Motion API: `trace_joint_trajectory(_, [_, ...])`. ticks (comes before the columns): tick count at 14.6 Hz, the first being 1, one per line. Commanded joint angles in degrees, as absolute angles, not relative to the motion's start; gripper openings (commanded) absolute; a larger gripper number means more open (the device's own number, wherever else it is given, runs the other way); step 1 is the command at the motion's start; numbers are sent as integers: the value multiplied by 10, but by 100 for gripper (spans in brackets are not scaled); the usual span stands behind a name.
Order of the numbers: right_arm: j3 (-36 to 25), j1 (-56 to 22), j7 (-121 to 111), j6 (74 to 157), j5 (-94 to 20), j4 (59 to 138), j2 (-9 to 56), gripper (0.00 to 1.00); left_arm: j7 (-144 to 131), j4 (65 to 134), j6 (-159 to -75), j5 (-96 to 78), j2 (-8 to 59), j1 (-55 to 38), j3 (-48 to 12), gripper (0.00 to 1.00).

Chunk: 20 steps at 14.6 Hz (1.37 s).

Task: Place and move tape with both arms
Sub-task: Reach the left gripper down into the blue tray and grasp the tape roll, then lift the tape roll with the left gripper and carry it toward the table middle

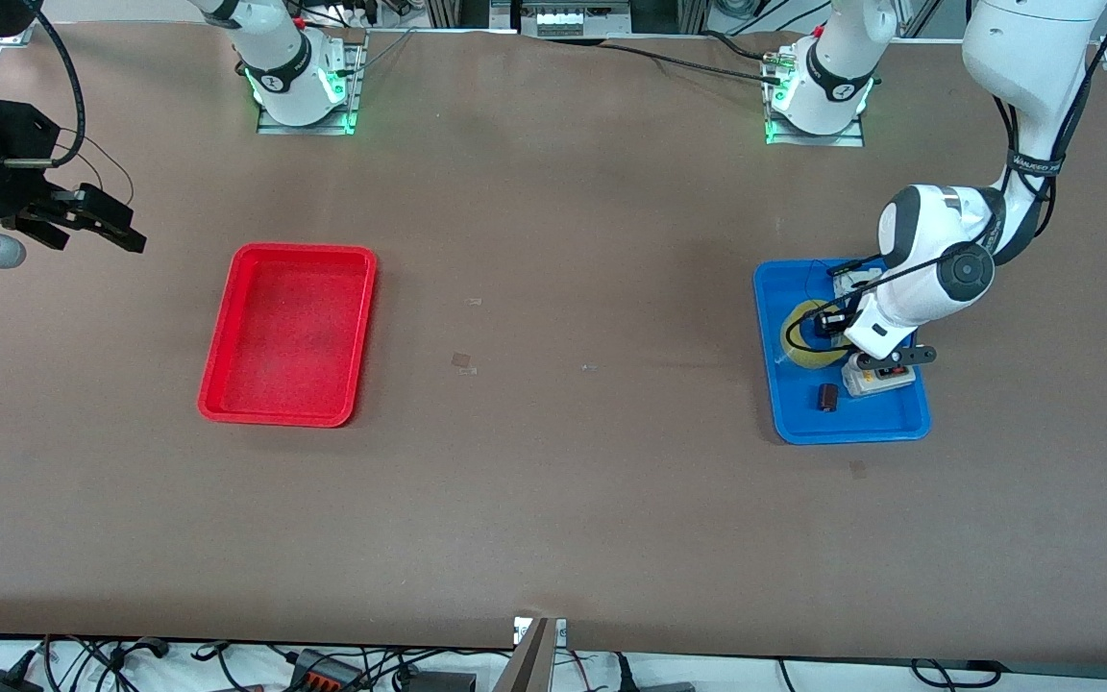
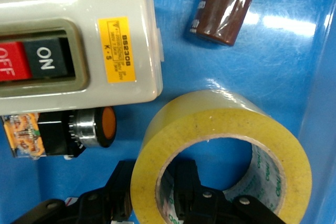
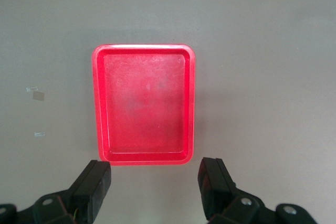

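Left tool (image 2: pixel 152 198) down in the blue tray (image 1: pixel 794 423), fingers closing on the tape (image 2: pixel 220 150) wall, one inside the hole. Right tool (image 3: pixel 155 182) hangs wide open, empty, over the worktop (image 1: pixel 553 500) edge near the red tray (image 1: pixel 289 332).

We see a big brown bench (image 1: pixel 553 500). Two trays lie flat on it, well apart. The red tray (image 1: pixel 289 333) is toward the right arm's end of the bench. The blue tray (image 1: pixel 851 423) is toward the left arm's end. We see a few tiny see-through scraps (image 1: pixel 464 362) stuck on the bench between the two trays, closer to the red one. One more small scrap (image 1: pixel 858 468) lies just beside the blue tray, nearer to the front camera. The two arm bases (image 1: pixel 304 96) stand on the bench along its top edge, each with a green glow.
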<state>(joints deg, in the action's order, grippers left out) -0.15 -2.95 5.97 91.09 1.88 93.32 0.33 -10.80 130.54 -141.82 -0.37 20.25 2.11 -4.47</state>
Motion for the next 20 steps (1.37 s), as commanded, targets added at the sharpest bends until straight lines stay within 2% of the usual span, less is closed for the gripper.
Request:
trace_joint_trajectory(1, [-1,-29,63,905,11,933,-1,98,-117,1300,-1416,6,202,22,-45,7])
trace_joint_trajectory(2, [-1,-29,64,905,11,933,-1,98,-117,1299,-1412,6,195,24,-45,5])
trace_joint_trajectory(7, [0,-30,63,905,11,932,-4,98,-118,1287,-1332,5,110,19,-46,4])
trace_joint_trajectory(9, [1,-29,59,905,11,932,-4,98,-133,1269,-1317,5,96,18,-73,4])
trace_joint_trajectory(13, [0,-27,59,906,12,931,-2,98,-255,1210,-1278,5,103,17,-163,4])
trace_joint_trajectory(16, [0,-26,58,906,12,931,-2,98,-362,1164,-1273,6,144,12,-248,4])
trace_joint_trajectory(18, [-1,-25,55,905,14,931,-2,98,-425,1145,-1275,7,170,-23,-271,4])
trace_joint_trajectory(20, [-1,-24,60,905,14,931,-1,98,-486,1099,-1274,7,211,-82,-267,4])
